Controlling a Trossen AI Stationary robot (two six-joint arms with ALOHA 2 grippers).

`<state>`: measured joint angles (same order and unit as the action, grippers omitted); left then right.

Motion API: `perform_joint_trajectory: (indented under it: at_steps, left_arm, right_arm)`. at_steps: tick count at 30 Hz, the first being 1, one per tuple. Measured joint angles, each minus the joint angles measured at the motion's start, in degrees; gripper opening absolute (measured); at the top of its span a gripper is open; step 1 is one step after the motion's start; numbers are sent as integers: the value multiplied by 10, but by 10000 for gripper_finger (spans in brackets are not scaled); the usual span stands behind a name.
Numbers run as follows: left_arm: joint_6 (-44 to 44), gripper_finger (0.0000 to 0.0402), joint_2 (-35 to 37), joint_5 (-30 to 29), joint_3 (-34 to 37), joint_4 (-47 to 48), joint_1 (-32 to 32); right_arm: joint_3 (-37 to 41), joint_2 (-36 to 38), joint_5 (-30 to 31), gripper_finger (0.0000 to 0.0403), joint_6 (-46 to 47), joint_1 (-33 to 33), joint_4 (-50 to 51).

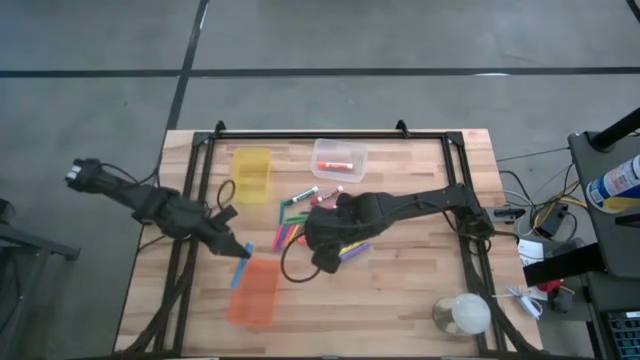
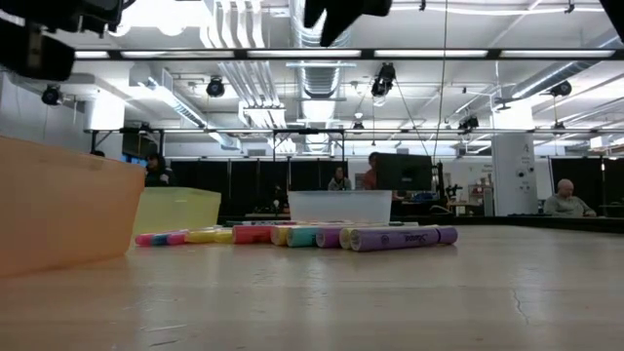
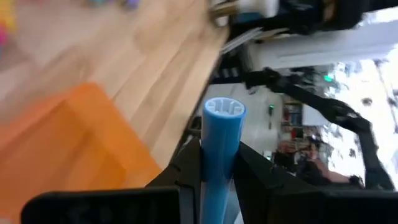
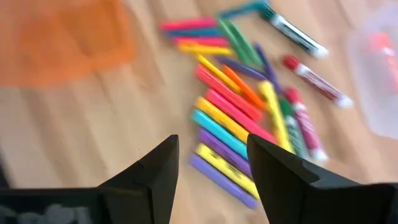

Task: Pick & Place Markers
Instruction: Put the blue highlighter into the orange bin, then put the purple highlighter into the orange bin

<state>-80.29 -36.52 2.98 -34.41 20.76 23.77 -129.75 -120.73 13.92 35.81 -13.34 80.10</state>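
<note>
Wood table [image 1: 420, 290] w/ markers [image 1: 297, 212], 3 bins [image 1: 252, 172].

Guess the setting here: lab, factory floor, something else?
Likely a large robotics lab or workshop hall. The low view shows exposed ceiling ducts with strip lights, and people seated at monitors behind the wooden table. In the high view, a side cart beside it holds cables and gear.

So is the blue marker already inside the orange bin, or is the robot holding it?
Held, not in the bin. The left gripper is shut on the blue marker, which pokes out between its fingers, above the orange bin.
</note>
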Motion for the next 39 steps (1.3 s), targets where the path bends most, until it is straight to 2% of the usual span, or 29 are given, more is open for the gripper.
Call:
perform_joint_trajectory:
  at_steps: [9,17,24,27,34,39]
  left_arm:
    - [-127,64,-118,-93,0,-3,96]
    - [-232,64,-252,-90,-3,-23,122]
    - [-289,65,-333,-94,-16,-28,121]
    - [-310,79,-356,-95,-23,-35,120]
    - [-313,144,-376,-95,-57,-29,118]
    - [-310,154,-363,-103,-69,-27,118]
  right_arm:
    - [0,0,27,169,-55,1,67]
    - [0,0,72,166,-143,1,99]
    - [0,3,72,164,-178,1,100]
    - [0,3,72,166,-189,1,99]
    - [0,3,72,166,-210,1,99]
    - [2,3,69,166,-216,1,99]
